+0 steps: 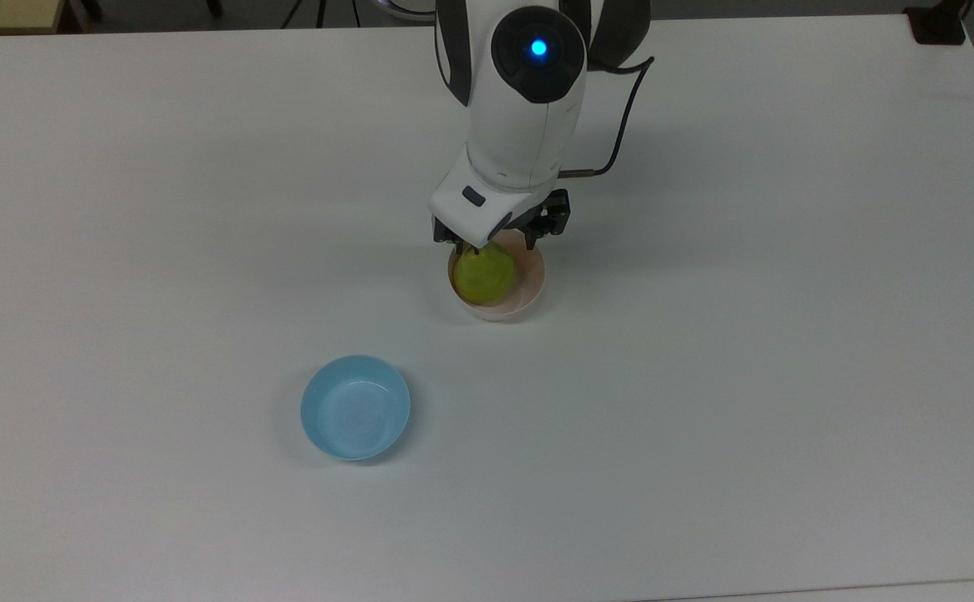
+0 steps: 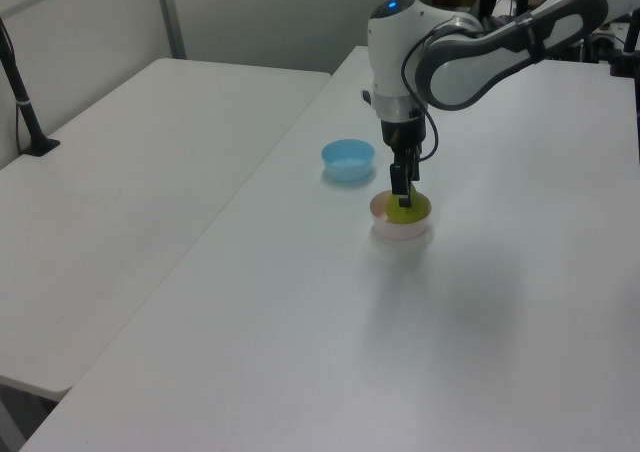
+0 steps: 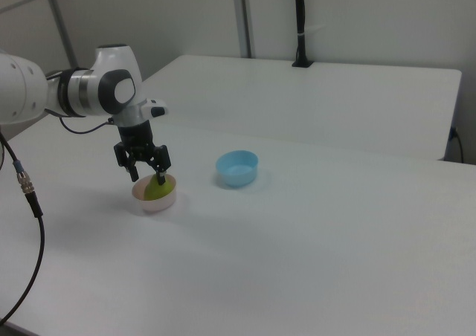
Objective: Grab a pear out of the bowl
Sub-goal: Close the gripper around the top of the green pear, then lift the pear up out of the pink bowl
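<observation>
Top view, left to right. Light blue bowl [image 1: 355, 407] sits low on the top view's left, well apart from the work; not my target. Centre: pink bowl [image 1: 527, 298] on the white counter [image 1: 787, 334], the pear [image 1: 483, 276] inside it, leaning toward the bowl's left wall in the top view.

My pincer [image 3: 147, 175] hangs directly over the pear, fingers spread, tips down at the level of the pear's upper part and one of them overlapping it in the right view. Nothing pinched yet; I cannot tell whether a tip touches the skin.

Step in hand, as I judge it: the final descent before the grasp. Next move calls for sinking a little further so the pads meet the wider body, not the narrow neck, then pressing together gently and lifting straight up clear of the rim.

Right of the bowl: bare counter.
</observation>
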Robot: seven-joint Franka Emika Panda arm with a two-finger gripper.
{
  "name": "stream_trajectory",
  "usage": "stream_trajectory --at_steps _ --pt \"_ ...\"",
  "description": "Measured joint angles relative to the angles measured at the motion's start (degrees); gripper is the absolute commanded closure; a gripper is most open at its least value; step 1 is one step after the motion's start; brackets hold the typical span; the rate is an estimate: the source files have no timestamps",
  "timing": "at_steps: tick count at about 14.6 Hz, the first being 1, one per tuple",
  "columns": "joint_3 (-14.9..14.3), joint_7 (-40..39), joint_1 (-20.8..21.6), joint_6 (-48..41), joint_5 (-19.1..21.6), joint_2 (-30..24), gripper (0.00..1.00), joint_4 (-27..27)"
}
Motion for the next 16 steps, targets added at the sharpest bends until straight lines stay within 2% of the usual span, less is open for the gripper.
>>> stream_trajectory --at_steps 7,12,16 --pt "0.0 0.2 0.0 3.1 0.0 2.9 0.27 0.0" --pt "0.0 0.3 0.1 3.8 -0.4 2.9 0.63 0.0" --pt "0.0 0.3 0.2 3.8 -0.4 2.9 0.66 0.0"
